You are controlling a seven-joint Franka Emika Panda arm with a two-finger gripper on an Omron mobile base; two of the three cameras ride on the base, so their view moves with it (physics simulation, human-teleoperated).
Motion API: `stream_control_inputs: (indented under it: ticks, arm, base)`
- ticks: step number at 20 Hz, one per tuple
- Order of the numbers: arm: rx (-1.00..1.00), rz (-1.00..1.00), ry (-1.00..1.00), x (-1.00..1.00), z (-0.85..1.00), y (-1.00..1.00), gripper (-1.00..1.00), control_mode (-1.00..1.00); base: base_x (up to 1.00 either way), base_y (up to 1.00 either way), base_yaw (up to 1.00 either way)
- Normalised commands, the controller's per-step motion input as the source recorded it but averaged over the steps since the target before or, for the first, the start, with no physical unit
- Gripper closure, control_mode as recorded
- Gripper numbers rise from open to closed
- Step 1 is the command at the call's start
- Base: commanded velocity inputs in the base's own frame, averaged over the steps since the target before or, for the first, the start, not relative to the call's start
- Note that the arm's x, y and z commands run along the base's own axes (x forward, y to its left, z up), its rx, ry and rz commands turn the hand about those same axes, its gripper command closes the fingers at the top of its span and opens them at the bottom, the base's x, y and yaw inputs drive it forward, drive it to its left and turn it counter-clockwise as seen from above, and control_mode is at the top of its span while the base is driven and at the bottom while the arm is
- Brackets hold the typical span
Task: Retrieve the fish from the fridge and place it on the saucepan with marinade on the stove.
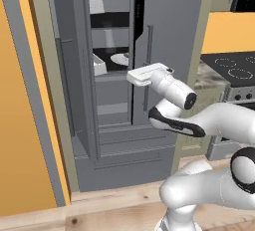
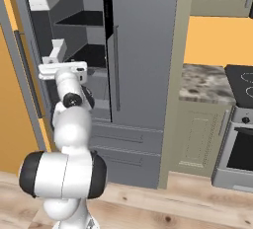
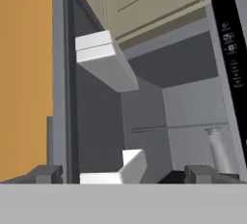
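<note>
The fridge (image 1: pixel 169 26) is a tall grey unit whose left door (image 2: pixel 24 75) stands swung open and whose right door (image 2: pixel 143 50) is closed. My gripper (image 1: pixel 143 73) hovers in front of the open compartment at middle-shelf height, pointing inward. In the hand view its two fingertips (image 3: pixel 48 172) sit far apart with nothing between them, so it is open. A round white plate (image 1: pixel 119 58) rests on a black shelf inside. The fish is hidden from view. The black stove (image 1: pixel 231 65) lies off to the right. The saucepan and marinade are out of view.
White door bins (image 3: pixel 103 61) hang on the open door close to the hand, with another (image 3: pixel 120 170) just ahead of the fingers. A marble counter (image 2: pixel 205 82) separates fridge and stove. Grey drawers (image 1: pixel 129 145) fill the fridge's lower part. An orange wall (image 1: pixel 20 125) stands at the left.
</note>
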Motion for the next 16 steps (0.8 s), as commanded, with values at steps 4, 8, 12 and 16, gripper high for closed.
stream_control_inputs:
  ticks: [4, 8, 12, 16]
  arm:
    - [0.00, 0.29, 0.00, 0.13, 0.00, 0.05, -1.00, -1.00]
    - [0.00, 0.23, -0.06, 0.01, 0.00, 0.18, -1.00, -1.00]
    - [-0.03, 0.19, -0.08, 0.00, 0.00, 0.44, -1.00, -1.00]
    - [-0.06, 0.13, -0.07, 0.00, -0.04, 0.59, -1.00, -1.00]
  base:
    - [0.00, 0.00, 0.00]
    - [0.00, 0.00, 0.00]
    - [0.00, 0.00, 0.00]
    - [0.00, 0.00, 0.00]
